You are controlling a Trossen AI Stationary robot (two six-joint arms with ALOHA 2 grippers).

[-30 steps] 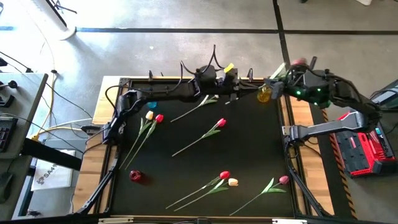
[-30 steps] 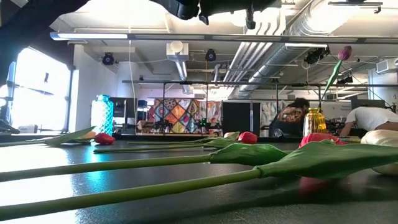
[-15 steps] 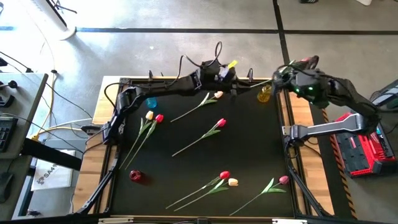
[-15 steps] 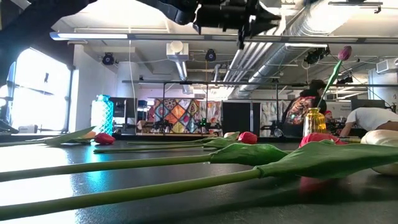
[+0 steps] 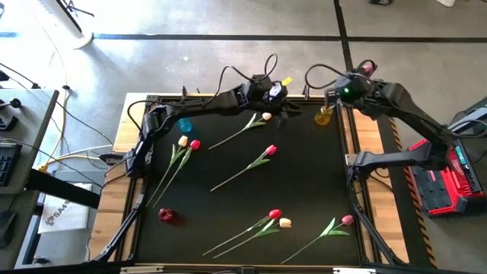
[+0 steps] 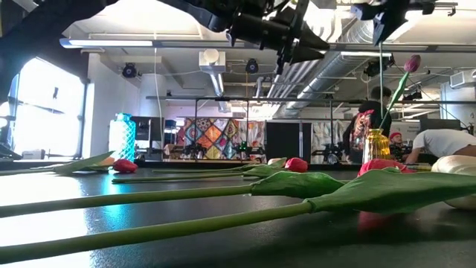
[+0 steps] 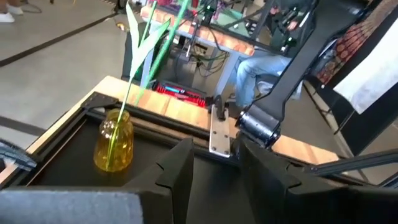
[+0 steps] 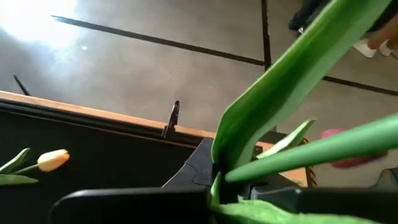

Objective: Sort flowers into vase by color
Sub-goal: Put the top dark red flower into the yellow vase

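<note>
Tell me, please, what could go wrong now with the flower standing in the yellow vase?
1. The right hand is shut on the pink tulip, whose stem stands in the small yellow vase near the table's back corner. A sideways pull might tip the vase.
2. The tulip is tall and leans, so it may topple out once released.
3. The left hand, open by the cream tulip, is close; the arms could collide.

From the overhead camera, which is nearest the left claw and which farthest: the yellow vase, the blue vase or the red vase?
Measured from the left gripper, at the table's far edge:
1. Yellow vase, just to its right.
2. Blue vase, far-left side.
3. Red vase, near-left corner, farthest.
</note>
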